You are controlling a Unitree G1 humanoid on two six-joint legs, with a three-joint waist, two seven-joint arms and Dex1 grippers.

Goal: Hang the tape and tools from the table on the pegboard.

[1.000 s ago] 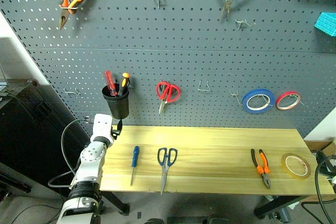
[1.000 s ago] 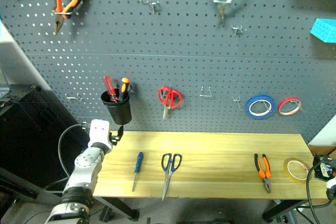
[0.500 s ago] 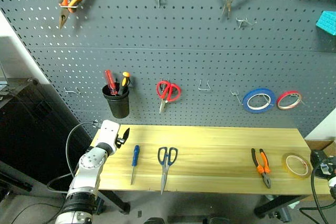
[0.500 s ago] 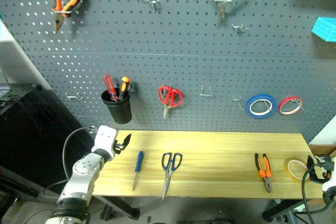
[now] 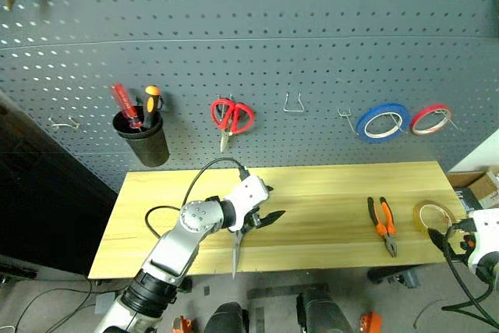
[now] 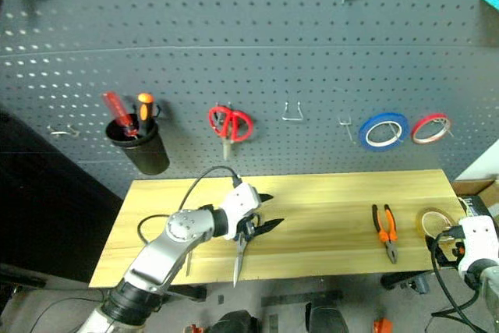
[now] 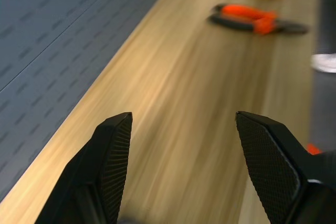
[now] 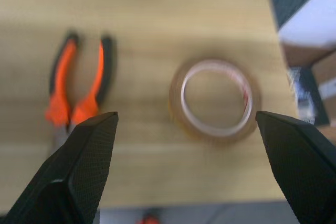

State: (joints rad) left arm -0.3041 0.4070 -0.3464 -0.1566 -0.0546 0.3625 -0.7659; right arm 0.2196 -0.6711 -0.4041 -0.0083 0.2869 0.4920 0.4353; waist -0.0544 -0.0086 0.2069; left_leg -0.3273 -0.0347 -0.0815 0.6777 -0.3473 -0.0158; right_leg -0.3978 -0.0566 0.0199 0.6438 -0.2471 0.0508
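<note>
Two grippers: both with fingers apart, holding nothing.
Left gripper [image 5: 267, 215]: over the middle of the light yellow wooden table [image 5: 327, 193], just above the black-handled steel scissors [image 5: 235, 251], whose blade tip points to 6 o'clock.
Right gripper [image 8: 189, 129]: off the table's 3 o'clock end, aimed at the translucent amber tape roll [image 5: 433, 216].
Tape roll: flat on the table.
Orange-and-black pliers [image 5: 382, 225]: at 9 o'clock of the tape.
Dark grey pegboard [image 5: 257, 44]: at 12 o'clock.

Black cup [image 5: 143, 139] holding red and orange screwdrivers [image 5: 134, 107]; red scissors [image 5: 230, 117]; blue roll [image 5: 383, 122]; red roll [image 5: 431, 118].
</note>
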